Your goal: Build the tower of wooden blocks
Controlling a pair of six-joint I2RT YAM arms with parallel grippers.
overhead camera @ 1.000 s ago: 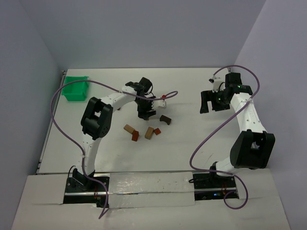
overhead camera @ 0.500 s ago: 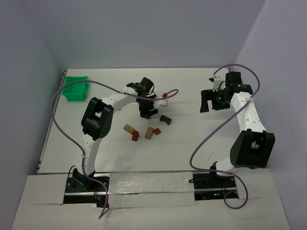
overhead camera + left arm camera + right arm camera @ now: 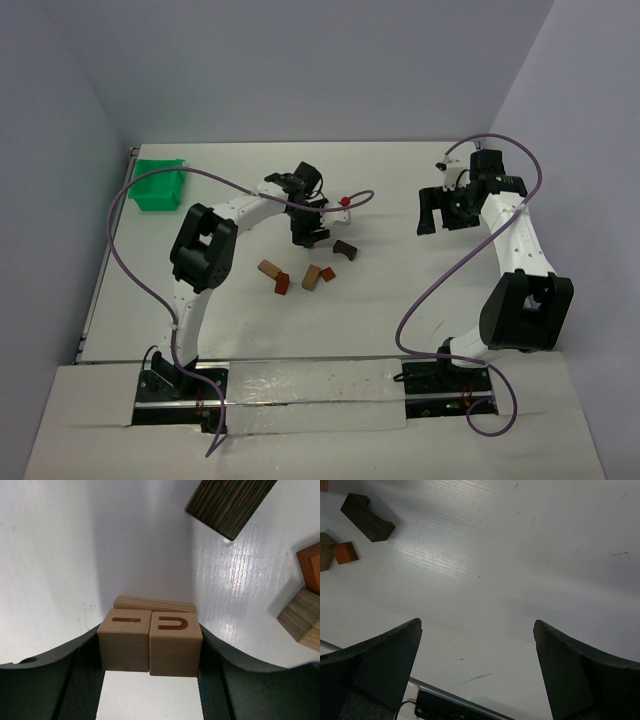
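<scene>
The left claw (image 3: 308, 237) sat low near the middle of the top view, closed on a pair of tan cubes (image 3: 150, 647). In its wrist view the two cubes stood side by side and touching, one finger (image 3: 80, 680) pressed to each outer face. One cube bore a cut dash, the other a cut U. They rested on a flat tan block (image 3: 152, 604) lying on the white table (image 3: 400, 180); this low stack was all there was of the wood block tower.

A dark brown block (image 3: 230, 502) lay at the upper right of that wrist view, apart from the stack. A reddish-brown block (image 3: 311, 567) and a tan block (image 3: 302, 620) touched each other at the right edge.

In the top view more loose blocks lay just below the claw, among them a tan one (image 3: 267, 268) and a reddish-brown one (image 3: 283, 284). A green bin (image 3: 157, 185) stood at the far left.

The right claw (image 3: 477, 625) hung wide open over bare table in the right of the top view, holding nothing.
</scene>
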